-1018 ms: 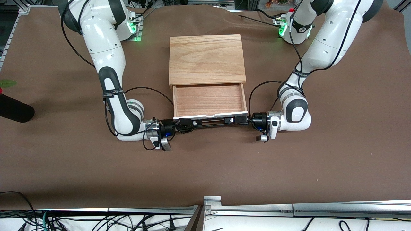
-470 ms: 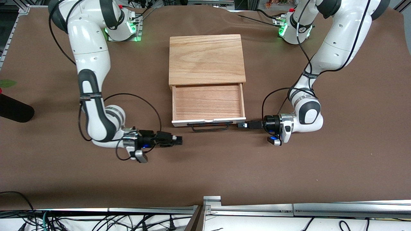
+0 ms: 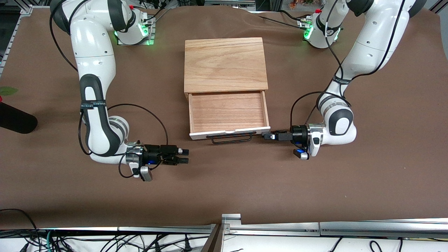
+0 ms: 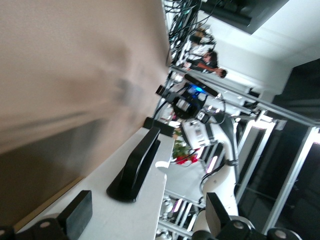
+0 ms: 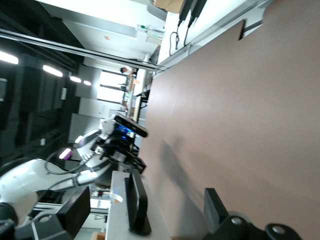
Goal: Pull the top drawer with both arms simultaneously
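The top drawer (image 3: 228,111) stands pulled out of the wooden box (image 3: 225,64). Its white front panel (image 3: 229,133) and black wire handle (image 3: 231,138) face the front camera. My left gripper (image 3: 268,136) is open and empty, well above the table just beside the handle's end toward the left arm's end. My right gripper (image 3: 184,156) is open and empty, well above the table, apart from the drawer toward the right arm's end. The left wrist view shows the handle (image 4: 136,164) on the panel (image 4: 125,210) between the fingers (image 4: 77,216). The right wrist view shows the handle (image 5: 136,201) too.
A black rounded object (image 3: 15,121) and a green leaf (image 3: 7,91) lie at the right arm's end of the brown table (image 3: 224,182). A metal rail (image 3: 231,219) and cables run along the table's front edge.
Both grippers have let go of the handle and opened. The right gripper drew away toward the right arm's end; the left backed off slightly. The drawer came out a little farther.
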You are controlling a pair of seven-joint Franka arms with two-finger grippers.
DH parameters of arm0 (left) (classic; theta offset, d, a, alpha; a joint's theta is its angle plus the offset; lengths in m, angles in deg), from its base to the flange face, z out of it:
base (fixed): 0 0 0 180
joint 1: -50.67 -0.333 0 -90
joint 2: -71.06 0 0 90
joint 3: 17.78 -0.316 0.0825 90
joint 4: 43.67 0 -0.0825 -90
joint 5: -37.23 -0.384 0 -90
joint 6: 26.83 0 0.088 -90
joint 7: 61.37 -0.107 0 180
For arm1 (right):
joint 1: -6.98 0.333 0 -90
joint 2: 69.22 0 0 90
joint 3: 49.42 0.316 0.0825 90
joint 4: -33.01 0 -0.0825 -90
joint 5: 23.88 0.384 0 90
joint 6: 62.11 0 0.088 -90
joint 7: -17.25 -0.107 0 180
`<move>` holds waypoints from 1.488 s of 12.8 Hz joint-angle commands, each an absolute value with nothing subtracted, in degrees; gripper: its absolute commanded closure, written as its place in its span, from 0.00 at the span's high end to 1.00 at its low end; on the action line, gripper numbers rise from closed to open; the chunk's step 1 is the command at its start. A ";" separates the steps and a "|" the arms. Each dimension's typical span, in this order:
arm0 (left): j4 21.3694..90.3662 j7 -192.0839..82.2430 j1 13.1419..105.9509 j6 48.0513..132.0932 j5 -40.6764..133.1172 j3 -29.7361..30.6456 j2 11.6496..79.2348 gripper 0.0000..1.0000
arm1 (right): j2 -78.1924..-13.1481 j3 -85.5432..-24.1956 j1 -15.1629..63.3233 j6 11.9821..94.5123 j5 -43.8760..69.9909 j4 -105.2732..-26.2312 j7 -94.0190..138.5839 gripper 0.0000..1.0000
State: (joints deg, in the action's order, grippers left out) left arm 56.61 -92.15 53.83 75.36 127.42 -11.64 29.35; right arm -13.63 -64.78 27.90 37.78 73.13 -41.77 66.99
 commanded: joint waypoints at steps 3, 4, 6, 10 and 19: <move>60.39 -81.52 49.97 74.33 105.39 -15.05 42.30 1.00 | -17.71 -70.51 28.34 37.82 55.44 -38.02 57.53 1.00; 60.48 -80.63 49.62 74.33 102.21 -15.23 44.41 1.00 | -18.50 -70.86 28.34 37.73 51.66 -37.49 55.68 1.00; 62.23 -78.17 49.44 74.68 93.88 -16.72 49.68 1.00 | -20.17 -72.53 28.34 37.73 44.45 -37.22 54.69 1.00; 63.38 -72.28 49.44 73.99 73.57 -17.69 60.49 1.00 | -22.28 -75.87 28.34 36.16 32.39 -35.29 53.91 1.00; 63.56 -73.15 50.49 74.07 42.24 -17.78 74.05 1.00 | -31.23 -75.97 31.23 36.06 8.59 -35.37 22.40 1.00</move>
